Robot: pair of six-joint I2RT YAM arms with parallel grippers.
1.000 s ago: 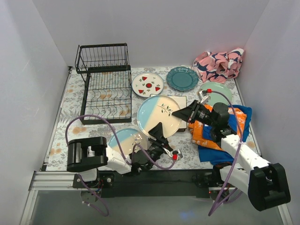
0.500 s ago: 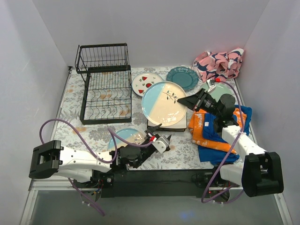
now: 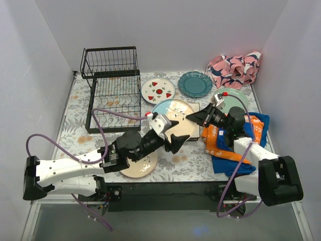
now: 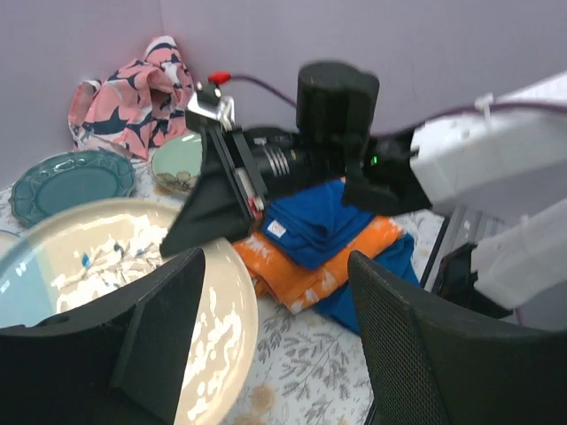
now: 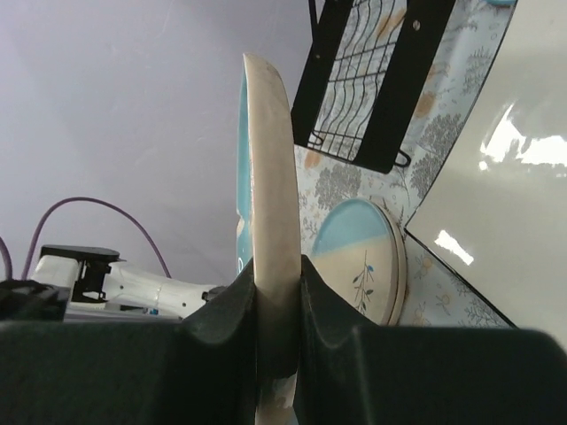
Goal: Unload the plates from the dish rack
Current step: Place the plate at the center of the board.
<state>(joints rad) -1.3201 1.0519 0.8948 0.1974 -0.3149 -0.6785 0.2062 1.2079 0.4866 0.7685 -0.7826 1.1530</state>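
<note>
My right gripper (image 3: 194,117) is shut on the right rim of a blue-and-cream plate (image 3: 176,116), held tilted above the square cream plates (image 3: 195,131). In the right wrist view that plate (image 5: 270,168) stands edge-on, pinched at the gripper (image 5: 279,310). My left gripper (image 3: 173,132) is open at the plate's near edge. The left wrist view shows the plate's rim (image 4: 115,292) beside the left finger (image 4: 164,328), with the gripper (image 4: 275,274) wide. The black wire dish rack (image 3: 110,90) stands at the back left, its slots bare.
A second blue-and-cream plate (image 3: 140,163) lies near the front. The watermelon plate (image 3: 158,91), teal plate (image 3: 195,84) and pale green plate (image 3: 233,99) lie at the back. An orange and blue cloth (image 3: 235,143) lies under my right arm, with a pink cloth (image 3: 234,68) in the corner.
My left arm has swung up from the near edge to the held plate, its jaws widening. The right gripper has kept its hold and shifted the plate slightly.
</note>
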